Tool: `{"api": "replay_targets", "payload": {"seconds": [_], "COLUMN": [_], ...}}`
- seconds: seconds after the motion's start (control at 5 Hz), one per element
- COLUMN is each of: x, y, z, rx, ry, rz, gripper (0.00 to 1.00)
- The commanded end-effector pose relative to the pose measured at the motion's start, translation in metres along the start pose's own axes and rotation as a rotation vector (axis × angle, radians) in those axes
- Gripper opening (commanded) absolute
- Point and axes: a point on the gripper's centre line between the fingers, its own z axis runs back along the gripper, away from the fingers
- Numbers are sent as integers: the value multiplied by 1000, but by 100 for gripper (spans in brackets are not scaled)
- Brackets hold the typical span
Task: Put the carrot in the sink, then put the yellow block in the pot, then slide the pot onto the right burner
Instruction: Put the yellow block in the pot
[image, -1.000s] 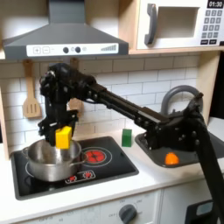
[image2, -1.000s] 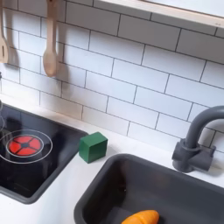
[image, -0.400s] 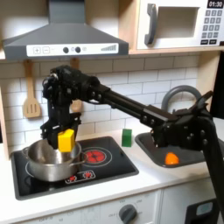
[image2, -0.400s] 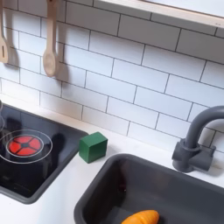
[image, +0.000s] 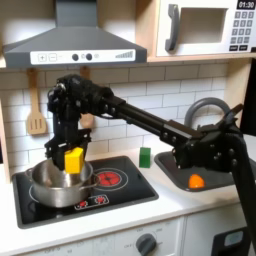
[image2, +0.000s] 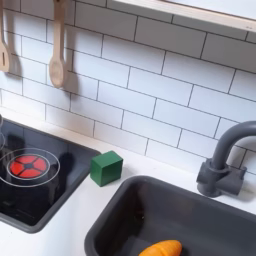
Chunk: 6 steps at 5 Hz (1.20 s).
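Taking the pot (image: 62, 183) as the landmark: it sits nearest the camera in the first exterior view, on the left-hand red ring of the black cooktop (image: 130, 190), shiny steel with low straight walls. Directly above its open mouth hangs the gripper (image: 73, 160), its jaws pinching the yellow block (image: 74, 158), a small bright block held at about rim height, or just inside it; whether it touches the pot floor cannot be told. To the pot's right on the same cooktop lies the right burner (image: 108, 179), bare. Further right of the pot, and behind the cooktop's corner, a small green block (image2: 105, 167) stands on the white worktop (image2: 70, 222). Well to the pot's right is the dark grey sink (image2: 120, 225), with the carrot (image2: 160, 249) already lying in it, orange and tapered, below the curved faucet (image2: 222, 160). Beyond all of it, wooden spoons (image2: 58, 45) hang on the tiled wall.

The carrot step looks done and the block step nearly so. The risks from here: released from this height, the block may bounce off the rim and out onto the cooktop. If the jaws lift without letting go cleanly, the block may come back out. In the later slide, a push high on the low wall could tip the light pot, or it could stop short of the ring
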Motion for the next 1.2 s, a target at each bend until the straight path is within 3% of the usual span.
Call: {"api": "replay_targets", "payload": {"seconds": [0.0,0.4,0.6,0.8,1.0], "x": [2,5,6,5,6], "y": [4,7,7,5,4], "z": [-7,-14,-16,-14,-12], "rx": [18,34,30,27,26], "ry": [7,9,16,15,10], "rz": [4,13,25,16,12], "gripper": [0,0,33,100,100]}}
